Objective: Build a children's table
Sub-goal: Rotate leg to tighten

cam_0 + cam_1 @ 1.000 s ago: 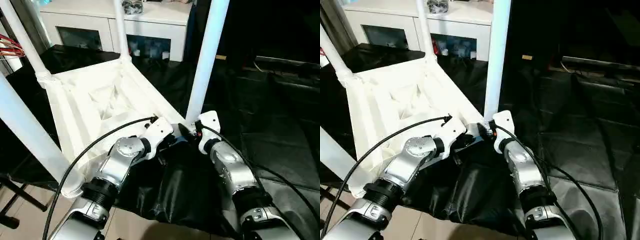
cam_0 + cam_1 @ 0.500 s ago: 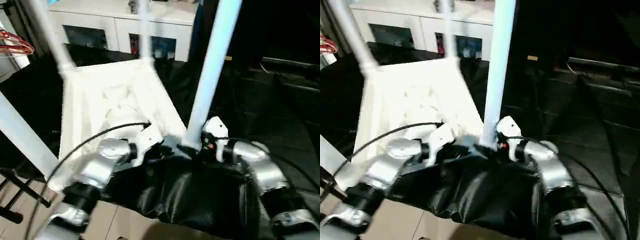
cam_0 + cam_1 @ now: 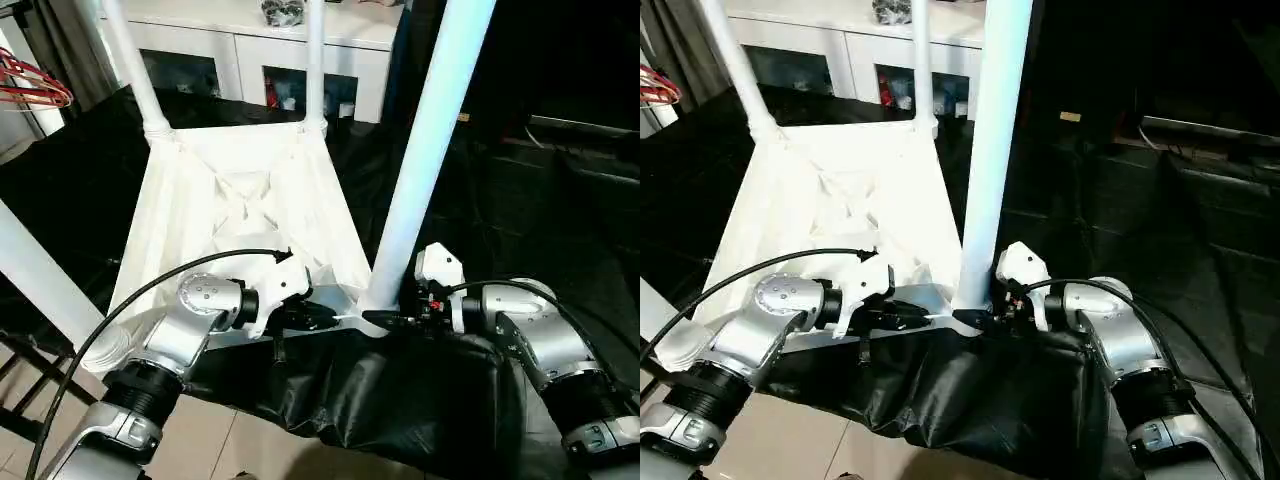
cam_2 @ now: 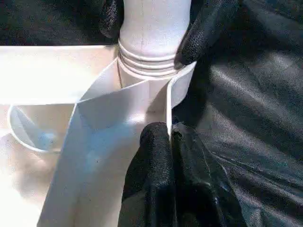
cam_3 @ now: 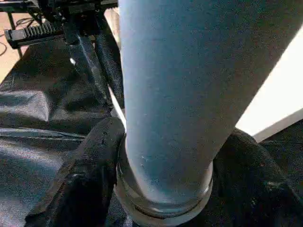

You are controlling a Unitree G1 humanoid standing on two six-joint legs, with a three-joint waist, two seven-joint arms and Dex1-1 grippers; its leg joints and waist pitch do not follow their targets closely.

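Note:
The children's table lies upside down, its white ribbed tabletop (image 3: 240, 210) on black cloth with several white legs standing up from the corners. The near right leg (image 3: 425, 160) rises from its corner socket. My right gripper (image 3: 385, 320) is shut on this leg's base, one black finger (image 5: 90, 165) on each side of the tube. My left gripper (image 3: 320, 318) is shut on the tabletop's thin rim (image 4: 161, 94) just beside that socket, fingertips (image 4: 156, 146) pinching the wall. The right gripper's fingertips (image 4: 203, 33) press against the leg's ringed collar.
A white glass-doored cabinet (image 3: 250, 50) stands behind the tabletop. Black cloth (image 3: 400, 400) covers the work surface and hangs over its near edge above a tiled floor. Red wire (image 3: 35, 85) sits at the far left. The near left leg (image 3: 40, 280) crosses beside my left arm.
The whole view has shifted. My right forearm has swung out to the right, its gripper turning about the leg's base. The left gripper stays on the rim.

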